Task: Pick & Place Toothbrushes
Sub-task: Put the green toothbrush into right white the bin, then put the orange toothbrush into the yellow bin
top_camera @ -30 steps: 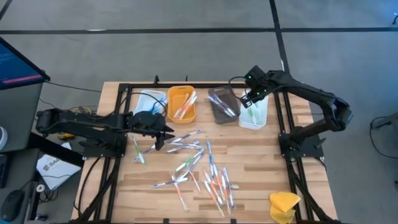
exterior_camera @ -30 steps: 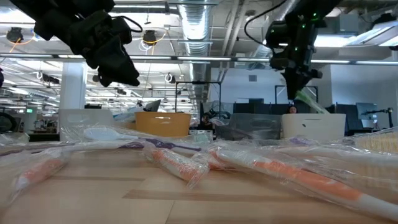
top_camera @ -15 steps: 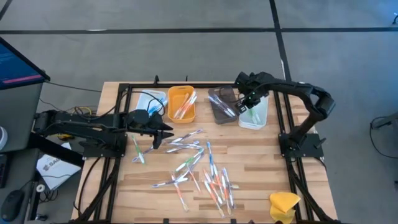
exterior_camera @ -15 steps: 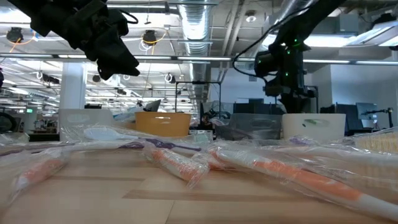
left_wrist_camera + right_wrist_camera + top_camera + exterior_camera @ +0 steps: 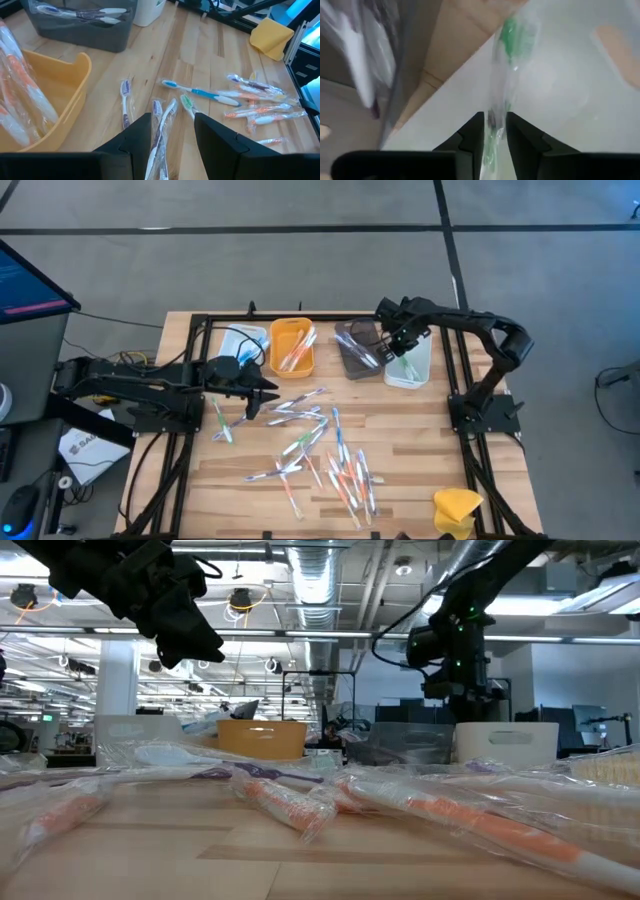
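Observation:
Several wrapped toothbrushes (image 5: 320,450) lie scattered on the wooden table. My right gripper (image 5: 400,350) points down into the white tray (image 5: 415,372) at the far right. A wrapped green toothbrush (image 5: 509,35) runs between its fingers, which stand slightly apart, and its head lies down in the tray. My left gripper (image 5: 262,398) hovers open and empty above the table near the orange tray (image 5: 291,348), over a few loose toothbrushes (image 5: 165,107). My right gripper (image 5: 495,131) has one finger on either side of the green toothbrush's handle (image 5: 492,145), coming from above and lying across it. The clear wrapper fills the narrow gap. I cannot tell whether the fingers touch it. The head end reaches down into the white tray.
The orange tray and a dark grey tray (image 5: 358,348) each hold toothbrushes. A pale tray (image 5: 240,340) stands at the far left by my left arm. A yellow sponge (image 5: 457,510) lies at the near right corner. A black frame (image 5: 200,330) borders the table.
My right gripper has come down into the white tray with the green toothbrush. The toothbrush stuck out above the tray wall in the low view and is now hidden behind it. My left arm has kept nearly still.

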Controlling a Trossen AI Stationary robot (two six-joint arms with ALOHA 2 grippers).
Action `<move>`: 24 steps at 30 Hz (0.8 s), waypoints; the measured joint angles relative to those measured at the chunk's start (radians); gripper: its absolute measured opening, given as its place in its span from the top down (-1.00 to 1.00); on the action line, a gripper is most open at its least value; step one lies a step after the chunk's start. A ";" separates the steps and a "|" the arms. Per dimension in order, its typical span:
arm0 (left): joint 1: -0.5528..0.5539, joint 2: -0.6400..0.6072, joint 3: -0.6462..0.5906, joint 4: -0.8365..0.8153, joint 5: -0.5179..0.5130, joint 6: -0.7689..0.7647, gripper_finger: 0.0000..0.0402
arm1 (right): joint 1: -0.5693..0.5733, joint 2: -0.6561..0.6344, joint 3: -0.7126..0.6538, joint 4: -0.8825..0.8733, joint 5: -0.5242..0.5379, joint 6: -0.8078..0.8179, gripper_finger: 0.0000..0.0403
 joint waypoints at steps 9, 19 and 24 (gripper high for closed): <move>0.000 0.000 0.000 -0.001 0.000 -0.001 0.28 | -0.007 -0.152 0.016 -0.014 0.029 0.049 0.59; 0.000 0.000 0.000 -0.011 0.000 0.027 0.28 | 0.094 -0.382 0.016 -0.191 -0.010 0.077 0.62; -0.006 0.001 0.000 -0.013 0.000 0.077 0.28 | 0.261 -0.533 0.016 -0.247 -0.010 0.160 0.63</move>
